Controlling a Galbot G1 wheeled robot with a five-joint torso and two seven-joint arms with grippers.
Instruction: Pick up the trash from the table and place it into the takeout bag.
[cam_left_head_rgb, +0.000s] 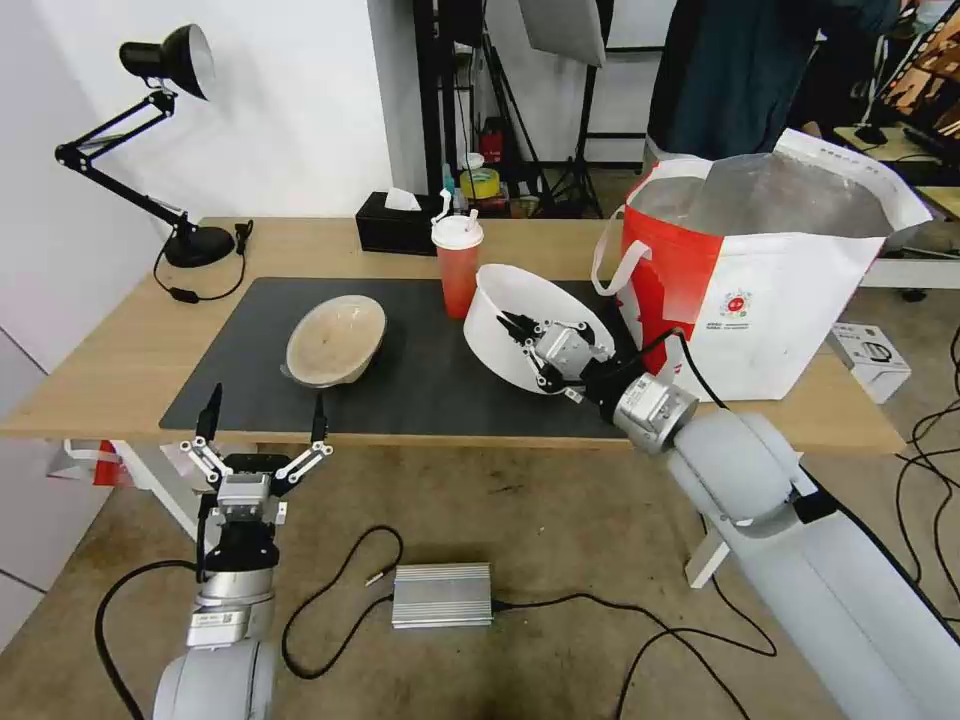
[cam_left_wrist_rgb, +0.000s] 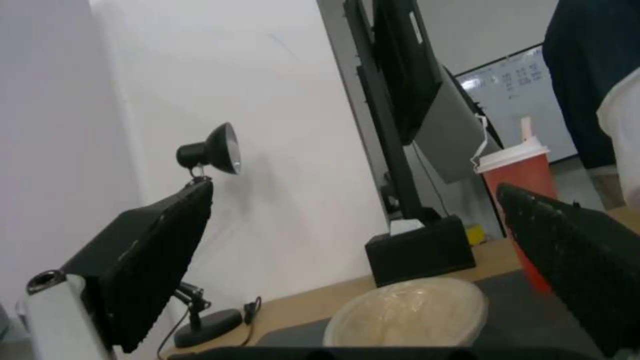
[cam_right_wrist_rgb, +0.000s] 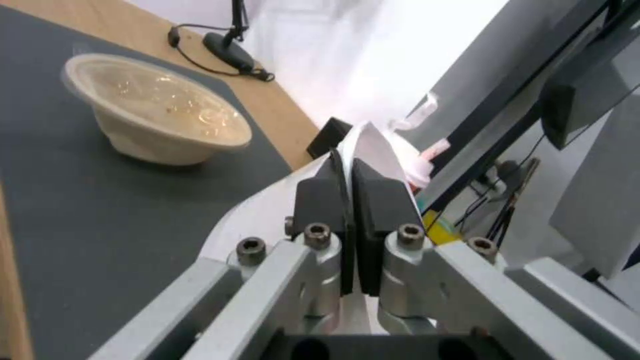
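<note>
Above table (cam_left_head_rgb: 120, 350), right gripper (cam_left_head_rgb: 528, 350) pinching tilted white bowl (cam_left_head_rgb: 500, 320).

A studio-like lab or workroom: light stands and a softbox (cam_left_head_rgb: 565, 25) behind the table (cam_left_head_rgb: 300, 245), a whiteboard (cam_left_wrist_rgb: 517, 80) on the far wall, cables (cam_left_head_rgb: 930, 450) trailing over bare concrete floor, a metal power box (cam_left_head_rgb: 442, 595) underfoot, a black desk lamp (cam_left_head_rgb: 170, 60).

Spread left hand (cam_left_wrist_rgb: 360, 280) frames beige bowl (cam_left_wrist_rgb: 407, 312) and red cup (cam_left_wrist_rgb: 523, 200).
</note>
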